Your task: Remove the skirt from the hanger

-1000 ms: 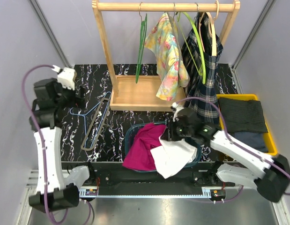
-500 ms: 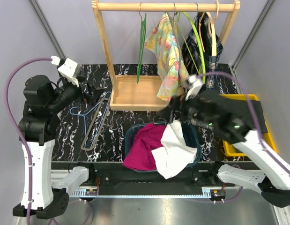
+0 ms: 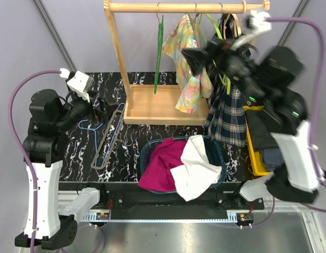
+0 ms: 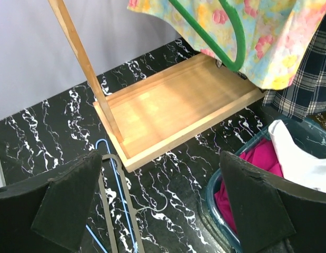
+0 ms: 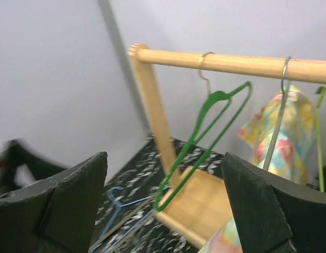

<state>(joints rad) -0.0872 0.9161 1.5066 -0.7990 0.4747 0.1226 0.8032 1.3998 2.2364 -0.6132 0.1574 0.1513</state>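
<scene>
Two garments hang from the wooden rail [image 3: 178, 7]: a floral one [image 3: 190, 74] on a wire hanger and a dark plaid one [image 3: 229, 113] on a wooden hanger. Which of them is the skirt I cannot tell. My right gripper [image 3: 197, 58] is raised to rack height just in front of the floral garment, open and empty. Its wrist view looks past the open fingers [image 5: 52, 205] at an empty green hanger [image 5: 205, 142] and the floral cloth [image 5: 289, 153]. At the far left my left gripper [image 3: 97, 108] hovers open and empty over the table, and its wrist view shows the floral hem [image 4: 257, 37].
A teal basket [image 3: 148, 150] at the front holds magenta and white cloth. A yellow bin [image 3: 253, 158] with dark folded clothes is at the right. Blue and grey hangers [image 3: 107, 134] lie on the table left of the rack's wooden base [image 3: 152, 108].
My right gripper opened, left the white cloth in the basket and rose fast to the rack. The left arm turned slightly towards the rack.
</scene>
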